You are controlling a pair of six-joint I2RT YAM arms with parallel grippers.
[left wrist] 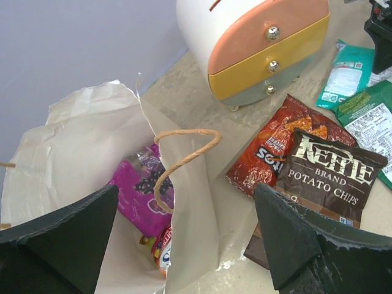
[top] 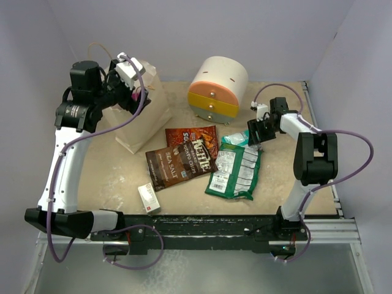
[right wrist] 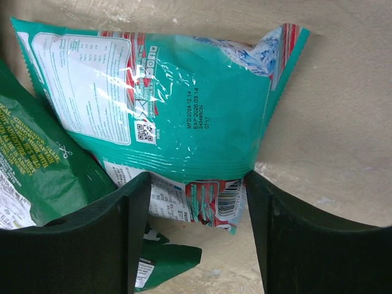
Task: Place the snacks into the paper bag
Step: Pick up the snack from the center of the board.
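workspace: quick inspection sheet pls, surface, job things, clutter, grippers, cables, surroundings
surface: tan table, pale smudges.
job's things: paper bag far left, open, purple packet inside; on the table, red-brown bag, Kettle sea salt bag, green bag, teal packet.
clutter: white box near front edge; drawer unit at back.
grippers: left gripper open above bag mouth; right gripper closing on teal packet.
cables: purple cables along both arms, off the snacks.
surroundings: plain walls.
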